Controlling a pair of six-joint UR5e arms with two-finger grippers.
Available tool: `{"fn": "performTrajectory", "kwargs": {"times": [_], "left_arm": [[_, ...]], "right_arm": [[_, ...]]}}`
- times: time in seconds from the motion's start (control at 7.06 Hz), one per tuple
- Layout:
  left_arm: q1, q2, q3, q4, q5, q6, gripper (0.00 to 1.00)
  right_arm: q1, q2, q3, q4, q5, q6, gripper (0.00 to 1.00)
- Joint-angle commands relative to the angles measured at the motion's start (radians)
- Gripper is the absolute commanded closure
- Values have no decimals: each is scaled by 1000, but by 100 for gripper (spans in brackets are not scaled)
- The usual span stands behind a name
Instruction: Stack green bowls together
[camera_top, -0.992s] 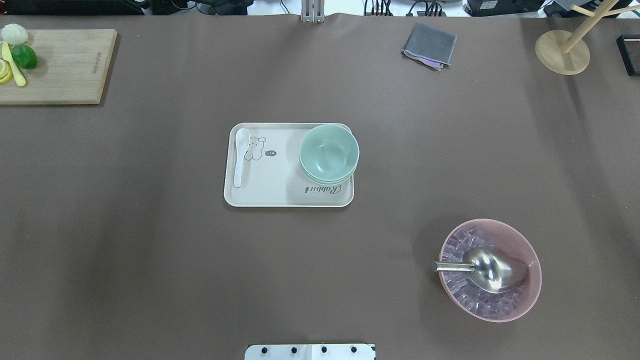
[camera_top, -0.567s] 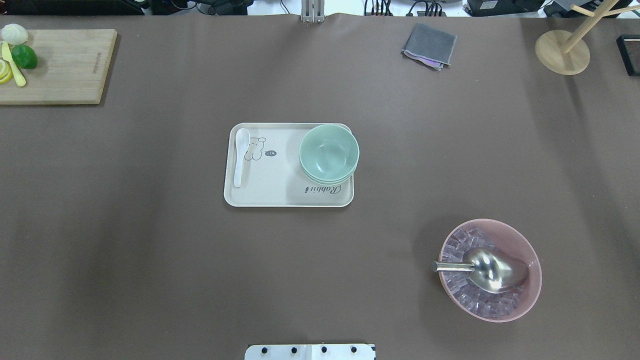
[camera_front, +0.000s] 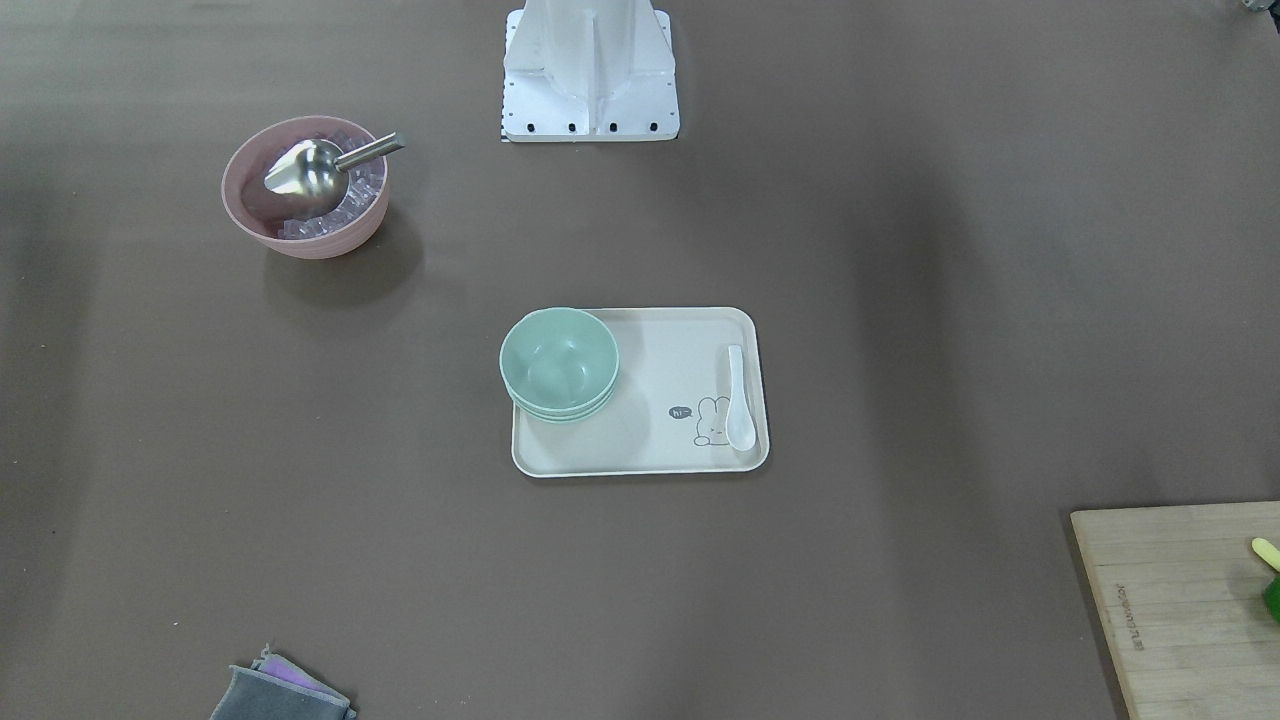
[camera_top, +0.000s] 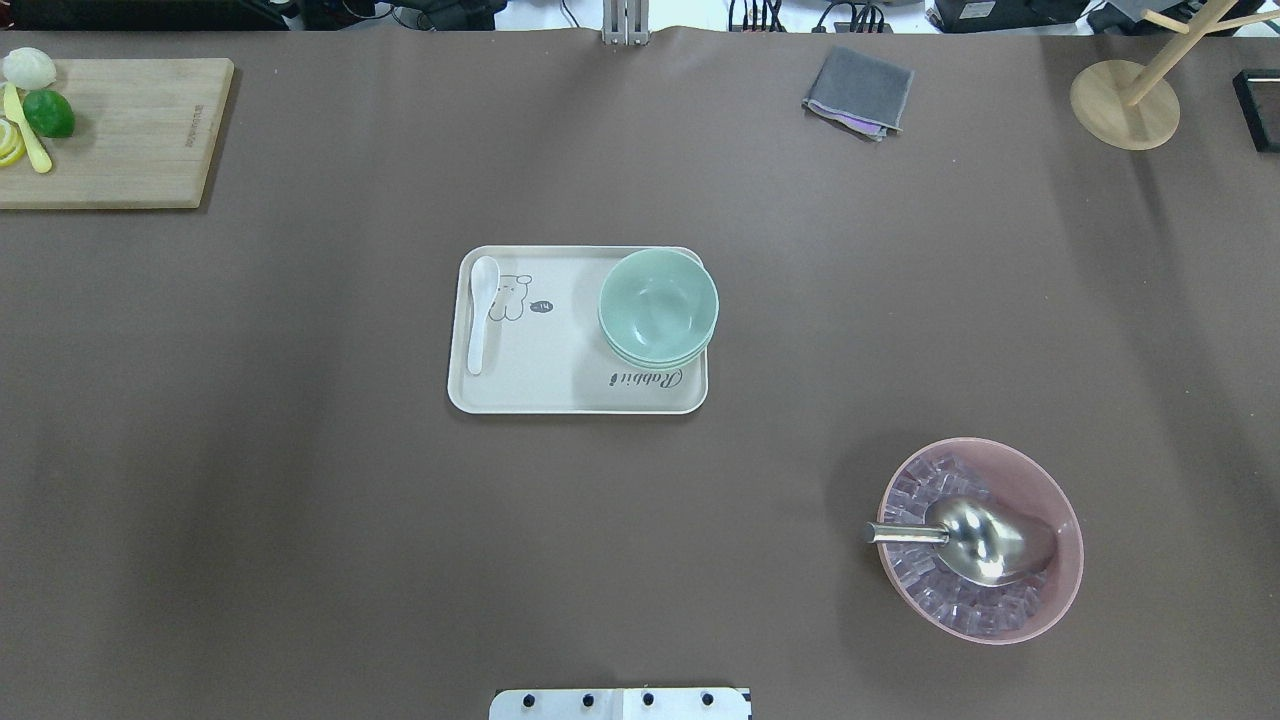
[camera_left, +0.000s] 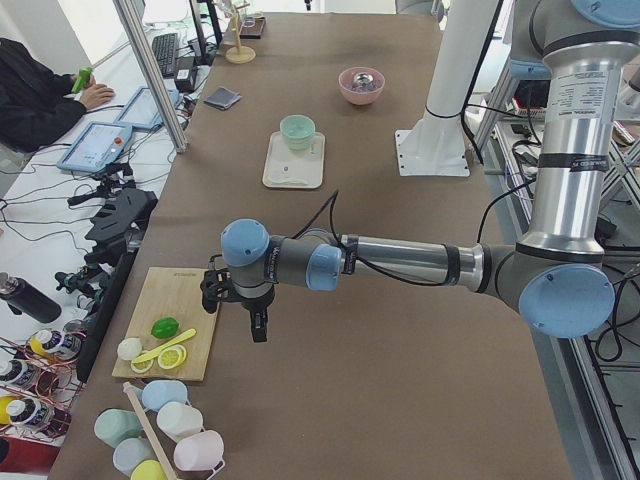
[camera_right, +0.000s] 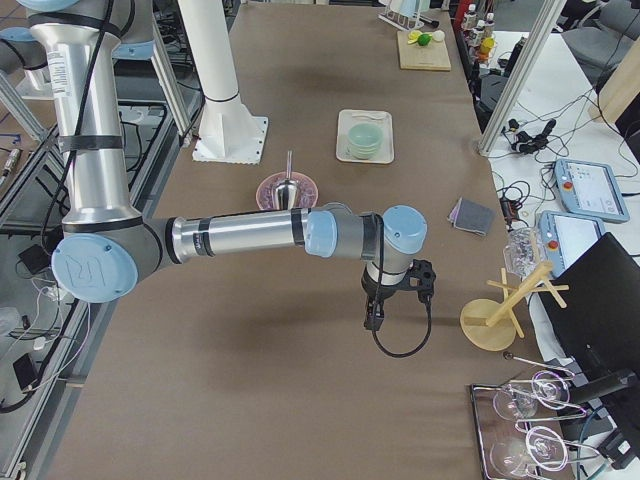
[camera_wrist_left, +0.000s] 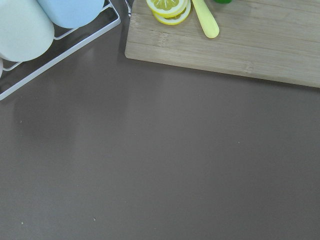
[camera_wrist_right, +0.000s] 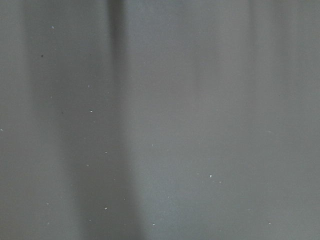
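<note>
The green bowls (camera_top: 658, 300) sit nested in one stack on the right end of a cream tray (camera_top: 545, 385); the stack also shows in the front view (camera_front: 558, 360), the left view (camera_left: 296, 130) and the right view (camera_right: 365, 137). My left gripper (camera_left: 258, 326) hangs over the table's left end beside the cutting board, far from the bowls. My right gripper (camera_right: 372, 320) hangs over the table's right end, also far from them. Both show only in the side views, so I cannot tell whether they are open or shut.
A white spoon (camera_top: 481, 312) lies on the tray's left end. A pink bowl (camera_top: 1040, 470) with ice and a metal scoop (camera_top: 975, 540) stands front right. A wooden cutting board (camera_top: 130, 130) with lime and lemon, a grey cloth (camera_top: 860, 90), a wooden stand (camera_top: 1124, 104).
</note>
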Motion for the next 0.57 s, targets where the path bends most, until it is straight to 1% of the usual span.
{"fn": "performTrajectory", "kwargs": {"times": [0.0,0.42], "left_arm": [[1,-1,1,0,0,0,2],[1,-1,1,-1,0,-2,2]], "right_arm": [[0,1,0,0,1,0,0],[0,1,2,0,16,-1,0]]}}
